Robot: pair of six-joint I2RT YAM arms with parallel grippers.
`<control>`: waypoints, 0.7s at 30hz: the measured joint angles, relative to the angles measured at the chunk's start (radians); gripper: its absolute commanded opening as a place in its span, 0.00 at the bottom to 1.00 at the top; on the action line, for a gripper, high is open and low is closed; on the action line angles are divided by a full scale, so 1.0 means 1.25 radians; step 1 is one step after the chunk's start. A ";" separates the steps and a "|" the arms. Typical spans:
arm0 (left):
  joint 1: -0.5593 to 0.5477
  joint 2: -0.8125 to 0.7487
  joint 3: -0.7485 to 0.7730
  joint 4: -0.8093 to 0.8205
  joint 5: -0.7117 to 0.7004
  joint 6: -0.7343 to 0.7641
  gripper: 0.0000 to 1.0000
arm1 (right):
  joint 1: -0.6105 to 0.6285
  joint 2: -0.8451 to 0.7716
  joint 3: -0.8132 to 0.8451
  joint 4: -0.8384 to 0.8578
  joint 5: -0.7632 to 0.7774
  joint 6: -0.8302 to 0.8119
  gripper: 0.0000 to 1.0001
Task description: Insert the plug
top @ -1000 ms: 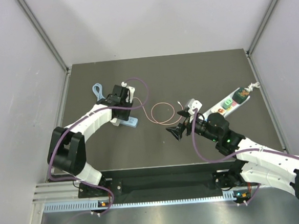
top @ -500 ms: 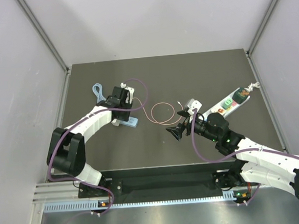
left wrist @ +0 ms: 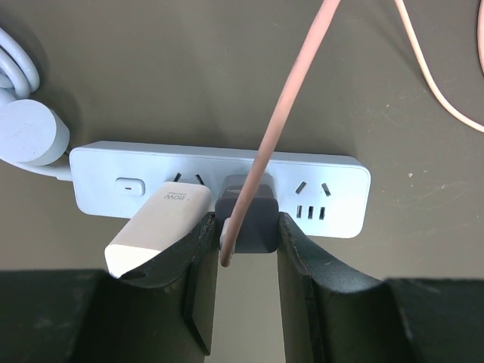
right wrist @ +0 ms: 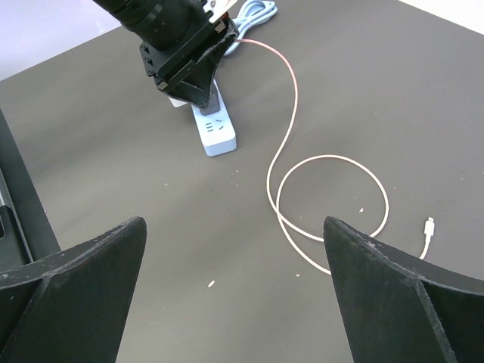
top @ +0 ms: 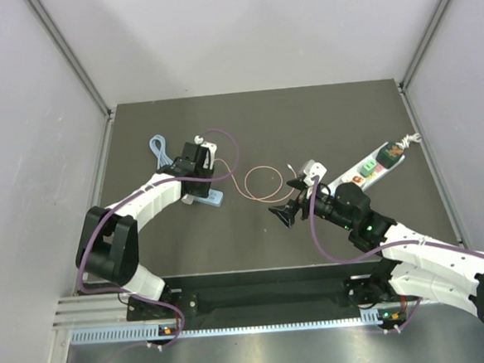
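Tightly closed on the plug (left wrist: 262,219) at the power strip's (left wrist: 342,190) middle socket, left jaws may jam it against the adjacent white adapter (left wrist: 161,224); right jaws gape empty.

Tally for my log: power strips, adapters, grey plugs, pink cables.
power strips: 2 (left strip, right strip)
white adapter: 1
grey plug: 1
pink cable: 1
total: 5
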 measured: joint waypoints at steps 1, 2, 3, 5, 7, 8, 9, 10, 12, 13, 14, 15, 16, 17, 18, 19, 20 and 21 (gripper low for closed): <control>0.000 0.000 -0.001 0.002 -0.001 0.000 0.00 | 0.000 0.000 0.000 0.000 0.000 0.000 1.00; 0.000 0.000 -0.002 0.002 -0.001 -0.001 0.00 | 0.000 0.000 0.000 0.000 0.000 0.000 1.00; -0.001 0.000 -0.002 0.003 -0.002 -0.001 0.00 | 0.000 0.000 0.000 0.000 0.000 0.000 1.00; -0.001 0.000 -0.002 0.004 -0.003 -0.002 0.00 | 0.000 0.000 0.000 0.000 0.000 0.000 1.00; -0.001 0.000 -0.002 0.003 -0.003 -0.003 0.16 | 0.000 0.000 0.000 0.000 0.000 0.000 1.00; -0.001 0.000 -0.001 0.001 -0.004 -0.003 0.24 | 0.000 0.000 0.000 0.000 0.000 0.000 1.00; -0.001 0.000 0.002 -0.003 -0.004 -0.003 0.30 | 0.000 0.000 0.000 0.000 0.000 0.000 1.00; -0.001 0.001 0.005 -0.008 -0.005 -0.003 0.36 | 0.000 0.000 0.000 0.000 0.000 0.000 1.00; -0.001 0.004 0.013 -0.018 -0.005 -0.003 0.39 | 0.000 0.001 0.000 0.000 0.000 0.000 1.00; -0.001 0.006 0.017 -0.024 -0.006 -0.003 0.44 | 0.000 0.002 0.000 0.000 0.000 0.000 1.00; -0.001 0.006 0.021 -0.034 -0.006 -0.002 0.46 | 0.000 0.003 0.000 0.000 0.000 0.000 1.00; -0.001 0.007 0.026 -0.047 -0.005 -0.003 0.47 | 0.000 0.005 0.000 0.000 -0.001 0.000 1.00; -0.001 0.007 0.031 -0.058 -0.005 -0.003 0.49 | 0.000 0.007 0.000 -0.002 -0.001 -0.001 1.00; -0.001 0.007 0.036 -0.065 -0.003 -0.003 0.50 | 0.000 0.007 0.000 -0.003 -0.001 -0.001 1.00; -0.001 0.007 0.045 -0.075 -0.002 -0.003 0.51 | 0.000 0.007 0.000 -0.003 -0.001 -0.001 1.00; -0.001 0.007 0.051 -0.081 -0.002 -0.002 0.52 | 0.000 0.007 0.000 -0.003 0.000 -0.002 1.00; -0.001 0.007 0.061 -0.091 -0.002 -0.002 0.54 | 0.000 0.007 0.000 -0.003 0.000 -0.004 1.00; -0.001 0.009 0.072 -0.099 -0.002 -0.003 0.55 | 0.000 0.007 0.000 -0.004 0.000 -0.005 1.00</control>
